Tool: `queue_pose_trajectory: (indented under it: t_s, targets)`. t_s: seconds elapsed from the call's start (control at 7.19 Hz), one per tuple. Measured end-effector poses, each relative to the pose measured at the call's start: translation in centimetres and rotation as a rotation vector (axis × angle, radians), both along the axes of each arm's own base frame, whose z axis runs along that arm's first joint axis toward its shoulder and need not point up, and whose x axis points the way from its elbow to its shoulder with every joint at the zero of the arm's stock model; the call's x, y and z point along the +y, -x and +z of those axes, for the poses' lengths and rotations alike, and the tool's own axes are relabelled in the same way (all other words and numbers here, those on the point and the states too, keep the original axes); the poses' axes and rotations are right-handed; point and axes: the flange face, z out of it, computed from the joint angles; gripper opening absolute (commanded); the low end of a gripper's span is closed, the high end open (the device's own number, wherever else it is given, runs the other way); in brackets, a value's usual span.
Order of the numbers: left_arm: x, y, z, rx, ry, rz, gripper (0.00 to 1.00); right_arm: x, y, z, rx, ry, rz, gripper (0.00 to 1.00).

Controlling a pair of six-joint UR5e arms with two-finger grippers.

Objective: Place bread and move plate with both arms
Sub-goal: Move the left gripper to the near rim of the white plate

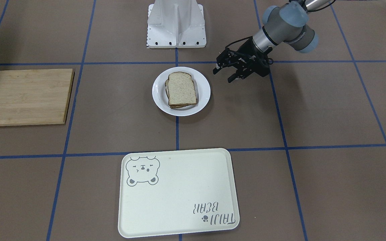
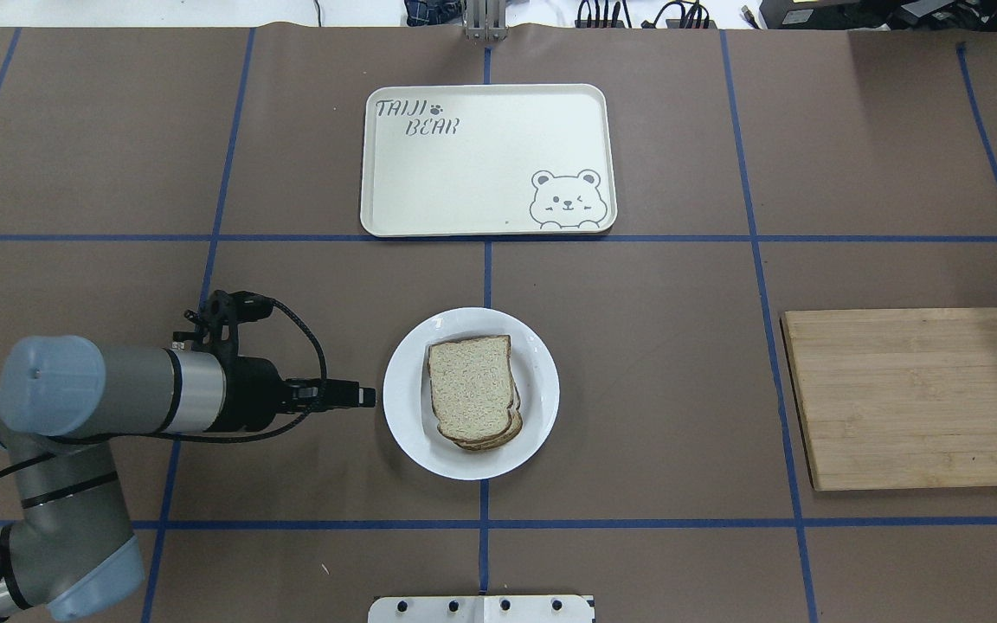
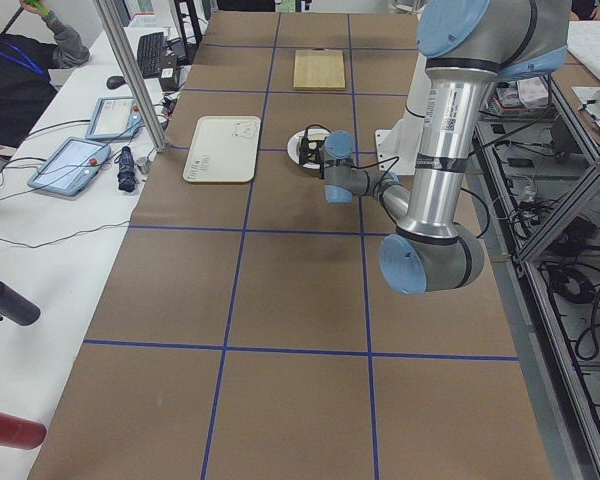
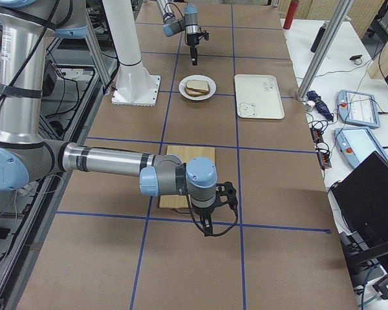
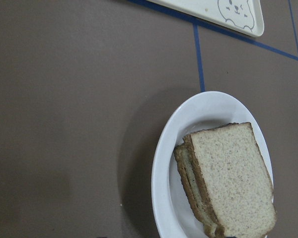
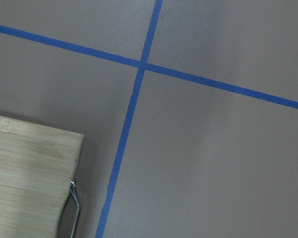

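The bread (image 2: 470,387) is the top slice of a small stack lying on the round white plate (image 2: 403,407) at the table's middle. It also shows in the front view (image 1: 181,88) and the left wrist view (image 5: 233,178). My left gripper (image 1: 224,74) hovers just beside the plate's rim (image 1: 159,97) on my left. Its fingers stand apart and hold nothing. My right gripper (image 4: 209,229) shows only in the exterior right view, past the far end of the wooden board. It is open.
A cream bear tray (image 2: 481,164) lies beyond the plate. A wooden cutting board (image 2: 914,398) lies to my right, with a metal loop (image 6: 72,208) at its corner. The white robot base (image 1: 176,23) stands behind the plate. An operator sits at the side desk (image 3: 20,60).
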Motion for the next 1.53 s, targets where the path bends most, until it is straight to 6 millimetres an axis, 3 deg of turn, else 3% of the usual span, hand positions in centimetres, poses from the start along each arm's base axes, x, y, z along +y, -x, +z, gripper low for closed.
queue_pose_trajectory:
  t_s: [0.56, 0.97, 1.25, 1.53]
  targets:
    - [-0.2, -3.9, -1.0, 0.016, 0.070, -0.003, 0.35, 0.0, 0.0, 0.0, 0.001, 0.000, 0.000, 1.00]
    - [0.0, -3.4, -1.4, 0.049, 0.095, 0.001, 0.43, -0.6, 0.0, -0.3, 0.003, -0.004, 0.004, 1.00]
    - [0.3, -2.5, 0.3, 0.069, 0.109, -0.001, 0.43, -0.7, 0.1, -0.4, 0.003, -0.005, 0.006, 1.00]
    - [0.2, -3.0, 1.9, 0.114, 0.184, -0.005, 0.43, -0.8, 0.1, -0.4, 0.006, -0.005, 0.006, 1.00]
